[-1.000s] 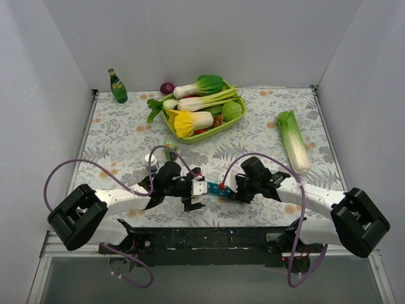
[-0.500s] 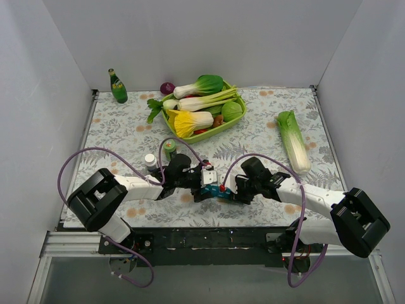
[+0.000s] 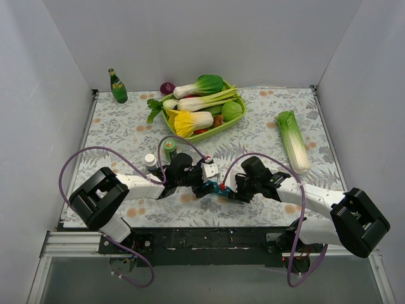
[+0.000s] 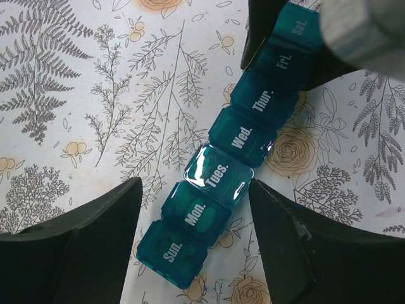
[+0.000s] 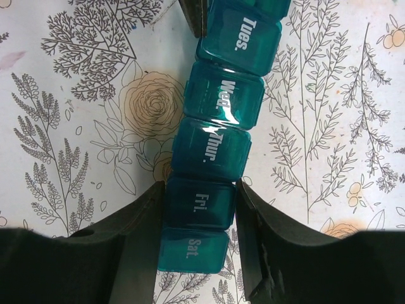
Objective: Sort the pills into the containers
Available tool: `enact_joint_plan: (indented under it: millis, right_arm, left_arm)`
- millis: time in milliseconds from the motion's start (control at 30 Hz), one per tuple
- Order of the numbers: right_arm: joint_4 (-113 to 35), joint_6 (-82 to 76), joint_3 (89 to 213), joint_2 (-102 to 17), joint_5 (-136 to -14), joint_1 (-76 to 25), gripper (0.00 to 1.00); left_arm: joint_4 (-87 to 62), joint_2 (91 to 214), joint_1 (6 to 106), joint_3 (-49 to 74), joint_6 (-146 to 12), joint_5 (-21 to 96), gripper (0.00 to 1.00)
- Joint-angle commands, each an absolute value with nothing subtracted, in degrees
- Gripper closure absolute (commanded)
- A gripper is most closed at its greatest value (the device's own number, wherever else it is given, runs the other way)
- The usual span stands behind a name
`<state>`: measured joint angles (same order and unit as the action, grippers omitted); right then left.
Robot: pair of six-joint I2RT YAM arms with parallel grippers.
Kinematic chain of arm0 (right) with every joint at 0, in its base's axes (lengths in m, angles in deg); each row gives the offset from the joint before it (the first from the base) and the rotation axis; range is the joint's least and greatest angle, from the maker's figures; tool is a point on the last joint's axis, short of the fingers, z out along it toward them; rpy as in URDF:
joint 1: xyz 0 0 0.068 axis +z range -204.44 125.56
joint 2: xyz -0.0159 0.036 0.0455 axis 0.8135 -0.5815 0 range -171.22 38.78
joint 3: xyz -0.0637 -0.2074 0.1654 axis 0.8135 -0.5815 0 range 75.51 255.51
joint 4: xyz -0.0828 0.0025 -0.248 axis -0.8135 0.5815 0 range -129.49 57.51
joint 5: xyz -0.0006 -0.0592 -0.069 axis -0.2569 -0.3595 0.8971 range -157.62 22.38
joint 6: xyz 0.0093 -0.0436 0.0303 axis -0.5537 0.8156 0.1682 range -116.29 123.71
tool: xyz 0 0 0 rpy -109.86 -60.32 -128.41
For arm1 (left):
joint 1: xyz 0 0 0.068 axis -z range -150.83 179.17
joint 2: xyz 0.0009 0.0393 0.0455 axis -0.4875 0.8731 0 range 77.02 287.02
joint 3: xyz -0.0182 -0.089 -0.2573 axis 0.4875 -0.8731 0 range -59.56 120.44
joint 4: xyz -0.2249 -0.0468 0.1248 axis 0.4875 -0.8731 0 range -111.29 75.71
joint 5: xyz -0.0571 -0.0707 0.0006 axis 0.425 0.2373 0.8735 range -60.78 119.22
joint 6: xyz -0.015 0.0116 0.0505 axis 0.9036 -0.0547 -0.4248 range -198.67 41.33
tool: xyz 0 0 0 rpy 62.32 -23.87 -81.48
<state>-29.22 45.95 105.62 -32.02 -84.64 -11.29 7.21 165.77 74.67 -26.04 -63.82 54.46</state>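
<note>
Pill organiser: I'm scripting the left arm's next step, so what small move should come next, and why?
Probably lower the left gripper and hook a fingertip under the edge of the Tues. lid. The right gripper clamps the pill organiser at Fri., the left is open astride the Sun.-Tues. end without touching, and every visible lid looks shut.
</note>
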Motion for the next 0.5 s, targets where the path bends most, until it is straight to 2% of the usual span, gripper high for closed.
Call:
enact_joint_plan:
  millis: [0,467]
  right_arm:
    - [-29.4,46.9,105.3,-31.4,-87.6,-10.8,0.62]
    - [-28.2,47.5,105.6,-32.0,-89.4,-10.8,0.62]
  left_arm:
    - [11.0,165.0,73.4,-23.6,-59.9,48.4,0.33]
    - [12.0,167.5,72.5,-21.0,-54.8,46.9,0.31]
